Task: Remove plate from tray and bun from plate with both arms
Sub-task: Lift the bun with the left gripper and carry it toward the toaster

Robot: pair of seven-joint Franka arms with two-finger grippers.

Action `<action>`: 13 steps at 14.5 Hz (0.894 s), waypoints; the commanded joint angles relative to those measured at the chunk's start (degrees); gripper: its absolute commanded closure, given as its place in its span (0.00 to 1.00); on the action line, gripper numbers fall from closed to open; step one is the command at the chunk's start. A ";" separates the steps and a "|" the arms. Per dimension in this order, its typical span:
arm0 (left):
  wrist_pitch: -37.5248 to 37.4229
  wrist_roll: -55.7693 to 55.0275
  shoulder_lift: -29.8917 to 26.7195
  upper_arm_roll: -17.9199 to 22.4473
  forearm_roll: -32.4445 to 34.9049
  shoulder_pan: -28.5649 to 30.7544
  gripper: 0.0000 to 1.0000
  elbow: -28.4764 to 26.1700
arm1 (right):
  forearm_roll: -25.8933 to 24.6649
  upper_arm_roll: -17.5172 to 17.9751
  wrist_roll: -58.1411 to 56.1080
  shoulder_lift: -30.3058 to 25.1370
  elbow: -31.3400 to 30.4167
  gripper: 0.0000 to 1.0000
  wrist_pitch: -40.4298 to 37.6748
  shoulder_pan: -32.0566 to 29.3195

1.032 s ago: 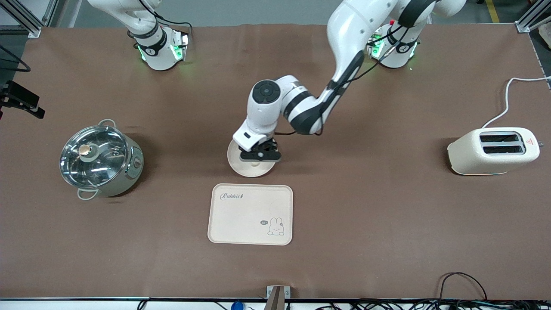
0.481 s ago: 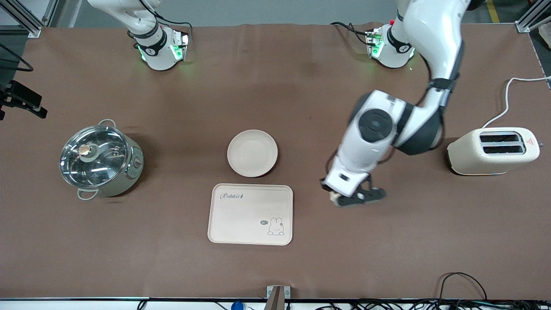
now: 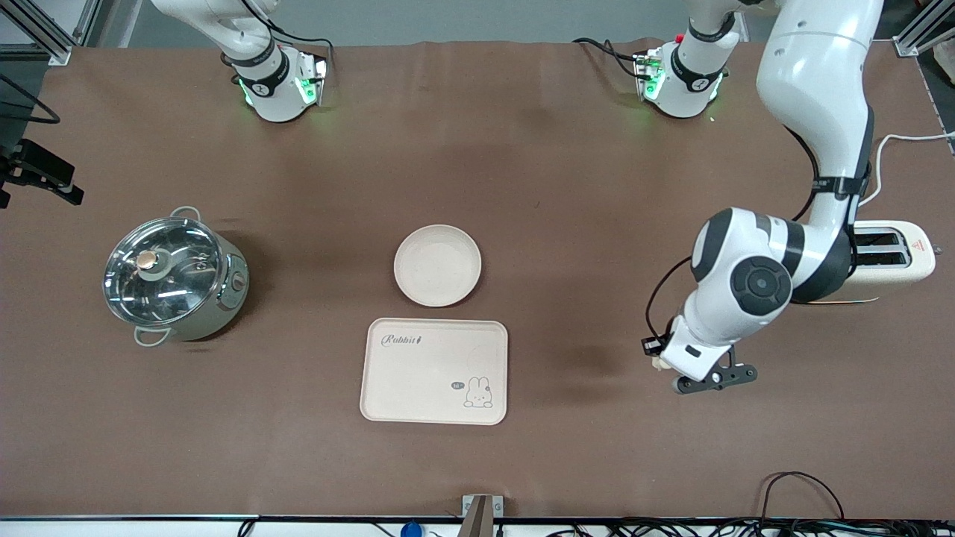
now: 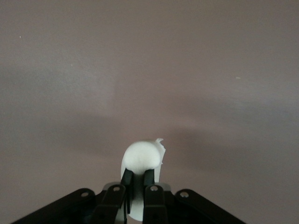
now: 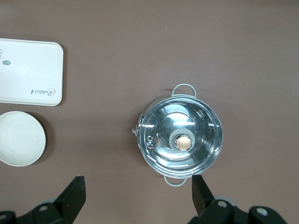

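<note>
The round cream plate (image 3: 438, 265) lies empty on the table, just farther from the front camera than the rabbit tray (image 3: 434, 371). It also shows in the right wrist view (image 5: 19, 138). My left gripper (image 3: 694, 373) hangs over bare table toward the left arm's end, near the toaster. It is shut on the small pale bun (image 3: 659, 363). In the left wrist view the bun (image 4: 142, 156) sits between the two black fingers of the left gripper (image 4: 138, 173). My right gripper (image 5: 136, 186) is open and empty, high over the table beside the pot, and shows at the left edge of the front view.
A steel pot with a glass lid (image 3: 173, 276) stands toward the right arm's end and shows in the right wrist view (image 5: 181, 136). A cream toaster (image 3: 891, 257) stands toward the left arm's end, partly hidden by the left arm. The tray shows in the right wrist view (image 5: 29, 71).
My left gripper has left the plate and swung past the tray toward the toaster's end, carrying the bun. The plate has stayed where it was. The right arm has not moved.
</note>
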 commanded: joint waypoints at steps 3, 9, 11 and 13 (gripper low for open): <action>7.30 4.25 5.40 -0.75 0.90 4.94 0.86 -2.28 | -1.22 -0.02 0.00 -1.42 -0.98 0.00 -0.77 0.44; 9.41 4.43 7.53 -0.66 0.90 5.30 0.00 -2.37 | -1.22 -0.19 -0.09 -1.25 -1.07 0.00 -0.59 0.27; 8.80 4.17 6.48 -0.66 0.99 5.13 0.00 -2.20 | -1.13 -0.28 -0.09 -1.25 -1.07 0.00 -0.68 0.27; 6.61 4.16 3.06 -0.66 0.99 5.12 0.00 -2.11 | -1.13 -0.28 -0.09 -1.25 -1.07 0.00 -0.59 0.27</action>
